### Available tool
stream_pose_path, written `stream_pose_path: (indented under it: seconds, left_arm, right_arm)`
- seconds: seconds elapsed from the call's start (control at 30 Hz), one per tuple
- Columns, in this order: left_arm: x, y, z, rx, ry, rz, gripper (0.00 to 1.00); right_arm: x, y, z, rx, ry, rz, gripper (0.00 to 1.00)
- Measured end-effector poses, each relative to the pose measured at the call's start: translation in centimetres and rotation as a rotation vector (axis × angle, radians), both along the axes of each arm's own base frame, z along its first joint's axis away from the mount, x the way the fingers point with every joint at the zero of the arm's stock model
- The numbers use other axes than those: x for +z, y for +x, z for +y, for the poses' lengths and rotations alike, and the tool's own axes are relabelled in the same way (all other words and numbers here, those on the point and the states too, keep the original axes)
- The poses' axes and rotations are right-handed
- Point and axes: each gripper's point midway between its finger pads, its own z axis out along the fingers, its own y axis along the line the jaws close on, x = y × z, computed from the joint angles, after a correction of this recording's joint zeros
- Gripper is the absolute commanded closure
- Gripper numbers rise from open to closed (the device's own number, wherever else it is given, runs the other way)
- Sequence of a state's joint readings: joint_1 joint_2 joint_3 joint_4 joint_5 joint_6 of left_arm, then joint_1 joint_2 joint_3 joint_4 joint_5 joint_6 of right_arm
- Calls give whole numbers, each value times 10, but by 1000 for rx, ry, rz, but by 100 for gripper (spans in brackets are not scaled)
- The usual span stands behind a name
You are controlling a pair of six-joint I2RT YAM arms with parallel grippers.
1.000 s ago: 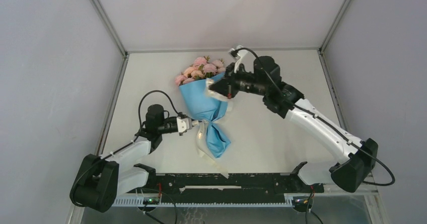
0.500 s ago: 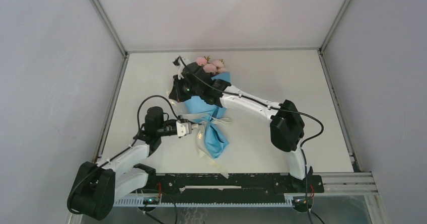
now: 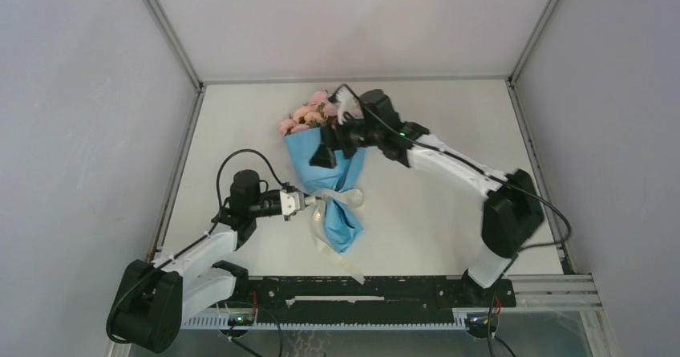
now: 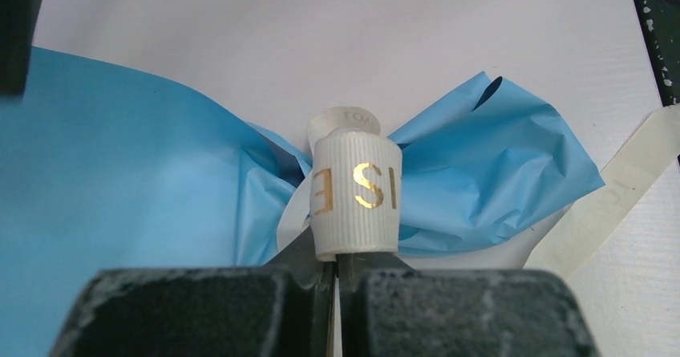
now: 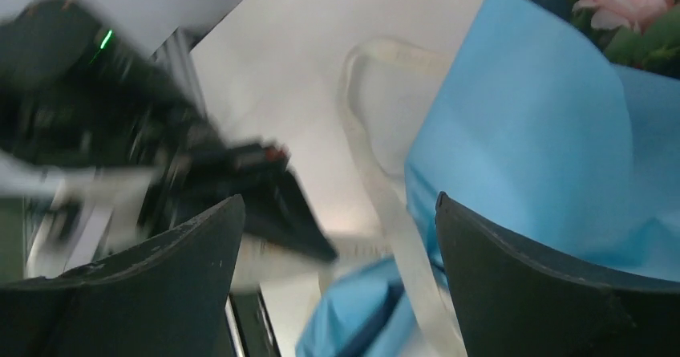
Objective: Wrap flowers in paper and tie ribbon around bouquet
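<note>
pale-blue paper (image 4: 120, 172) is rolled into a cone round the flowers (image 3: 314, 113). the bouquet (image 3: 329, 168) lies flat on the tabletop (image 3: 433, 221). its long axis runs away from the arm bases, with the blooms at the far end and the crumpled, flared tail toward the near edge.

the ribbon (image 4: 355, 204) sits at the pinched waist between cone and tail. the left jaws are closed tight on a fold of it there, coming in from the bouquet's left side. a loose end trails over the tabletop toward the near edge.

the right jaws stand wide apart with nothing between them, over the cone's upper half, on the far side of the waist. their wrist view is blurred, so i cannot tell whether they touch the paper.

wrapping looks done and tying looks underway; no finished knot shows. the ribbon lies nearward of the right jaws, down the bouquet's axis. the left jaws are the nearer pair, so the right would have to travel toward the waist to take the free end.
</note>
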State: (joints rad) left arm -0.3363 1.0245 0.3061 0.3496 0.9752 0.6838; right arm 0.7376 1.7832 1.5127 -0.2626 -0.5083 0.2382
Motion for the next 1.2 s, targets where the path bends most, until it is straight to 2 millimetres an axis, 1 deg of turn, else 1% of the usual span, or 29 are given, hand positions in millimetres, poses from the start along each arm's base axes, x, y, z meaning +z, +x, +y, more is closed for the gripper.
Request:
stream_pose_path:
  seconds: [0.03, 0.13, 0.2, 0.27, 0.3, 0.4, 0.47, 0.53, 0.63, 0.67, 0.7, 0.73, 0.83, 0.97, 1.0, 1.03, 1.07, 1.1, 1.17, 1.2]
  left_arm:
    - [1, 0, 0, 2, -1, 1, 100]
    - [2, 0, 0, 3, -5, 4, 100]
    - [1, -1, 0, 3, -5, 7, 100]
    - [1, -1, 0, 2, -5, 8, 100]
    - [1, -1, 0, 1, -3, 11, 100]
    - [-1, -3, 0, -2, 0, 20, 100]
    - [-2, -3, 0, -4, 2, 21, 100]
    - [-3, -4, 1, -4, 4, 23, 100]
    - [-5, -5, 1, -5, 9, 37, 100]
    - [-5, -6, 1, -5, 10, 41, 100]
    - [-6, -6, 1, -5, 12, 45, 100]
    - [-6, -6, 1, -5, 13, 47, 100]
    - [-8, -7, 2, -5, 16, 58, 100]
    - [-11, -9, 2, -9, 20, 77, 100]
    - [-12, -10, 1, -13, 20, 83, 100]
    - [-12, -10, 1, -13, 20, 84, 100]
    - [-13, -10, 1, -13, 21, 86, 96]
    - [-13, -10, 1, -12, 21, 86, 81]
    - [-13, -10, 1, -13, 22, 82, 48]
    - [-12, -9, 2, -14, 30, 68, 37]
  right_arm:
    - [7, -10, -17, 41, 32, -31, 6]
    - [19, -36, -53, 142, 100, -145, 6]
    - [15, -50, -62, 232, 102, -232, 5]
    - [6, -68, -55, 354, 98, -304, 4]
    - [-2, -81, -47, 434, 99, -337, 4]
    - [-23, -98, -29, 557, 101, -381, 6]
    - [-36, -104, -19, 610, 105, -403, 8]
    - [-45, -102, -13, 635, 113, -423, 13]
    - [-51, -100, -9, 647, 118, -445, 27]
    - [-50, -100, -7, 650, 122, -454, 35]
    - [-49, -99, -5, 650, 127, -462, 48]
    - [-49, -100, -3, 654, 133, -468, 54]
    - [-51, -103, 3, 664, 153, -458, 58]
    - [-58, -104, 6, 664, 150, -439, 89]
    - [-58, -103, 5, 662, 150, -434, 99]
    - [-57, -103, 5, 659, 151, -430, 100]
    - [-57, -103, 4, 661, 153, -426, 100]
    - [-57, -104, 4, 662, 154, -423, 100]
    - [-58, -105, 4, 663, 155, -414, 100]
    - [-58, -104, 4, 654, 151, -402, 100]
